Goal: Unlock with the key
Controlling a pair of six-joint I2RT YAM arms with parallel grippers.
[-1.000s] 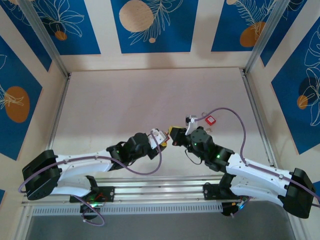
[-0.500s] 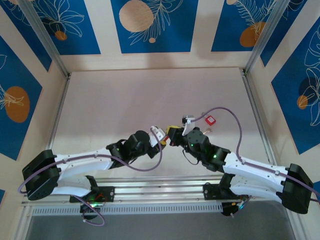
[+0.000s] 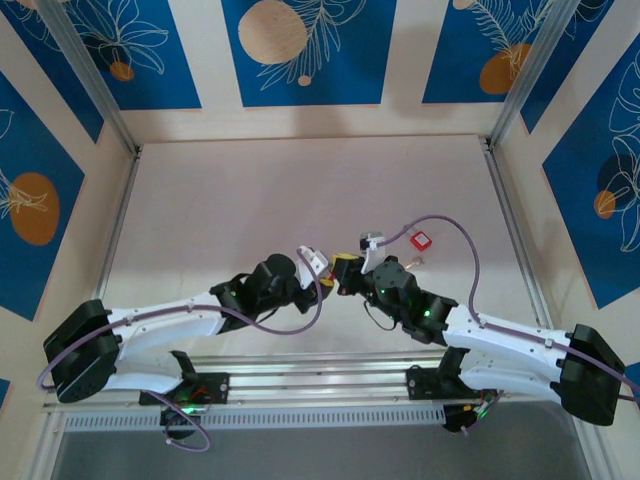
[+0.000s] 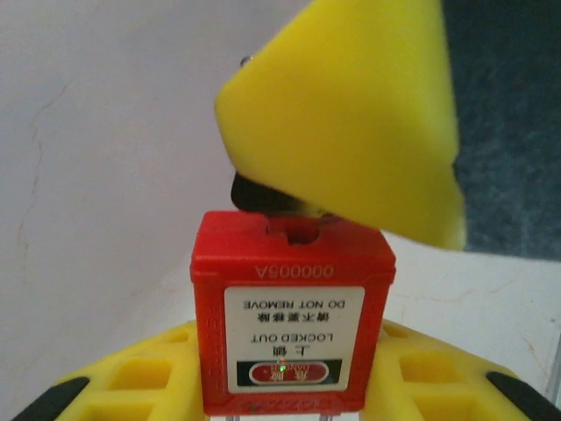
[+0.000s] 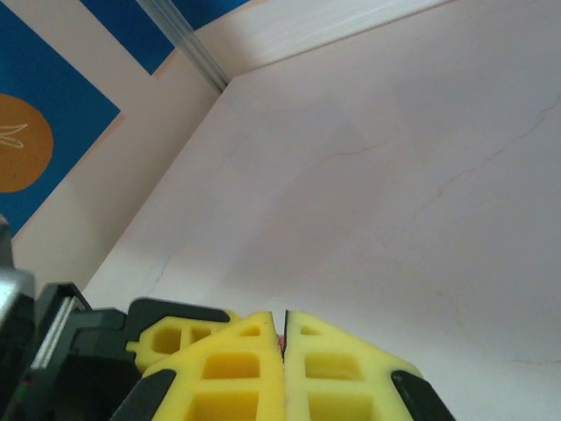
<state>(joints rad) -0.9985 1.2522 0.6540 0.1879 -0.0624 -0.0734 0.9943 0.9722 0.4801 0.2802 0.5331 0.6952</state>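
Pinching the red padlock [image 4: 294, 263], the left pincer [image 4: 285, 386] bared its keyhole. Just beyond, the right pincer [image 5: 283, 340] clamped the key [image 4: 261, 195] there; turning likely remained.

Left gripper [image 4: 289, 390] clamping red padlock [image 4: 294, 307] between yellow pads [image 4: 131, 377], label reading upside down. Right gripper [image 4: 302, 189] hanging tilted above, touching padlock top, pinching dark key [image 4: 259, 195] at keyhole. Pale table [image 4: 105, 175] lying behind.

The padlock [image 4: 294, 320] sits in the left gripper [image 3: 316, 263], with the right gripper [image 3: 346, 270] just right of it. Another padlock [image 3: 421, 240] lies on the table [image 3: 250, 200] to their right.
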